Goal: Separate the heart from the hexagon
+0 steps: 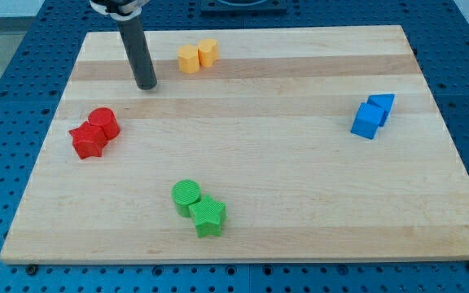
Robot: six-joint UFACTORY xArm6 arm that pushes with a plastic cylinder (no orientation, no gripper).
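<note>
A yellow hexagon (188,59) and a yellow heart (208,52) sit side by side and touching near the view's top, the hexagon on the left. My tip (146,85) rests on the wooden board (300,179), to the left of the hexagon and a little below it, about one block width away. It touches no block.
A red cylinder (104,122) and a red star (88,140) touch at the view's left. A green cylinder (186,195) and a green star (208,216) touch near the bottom. A blue cube (367,120) and a blue triangle (382,104) touch at the right.
</note>
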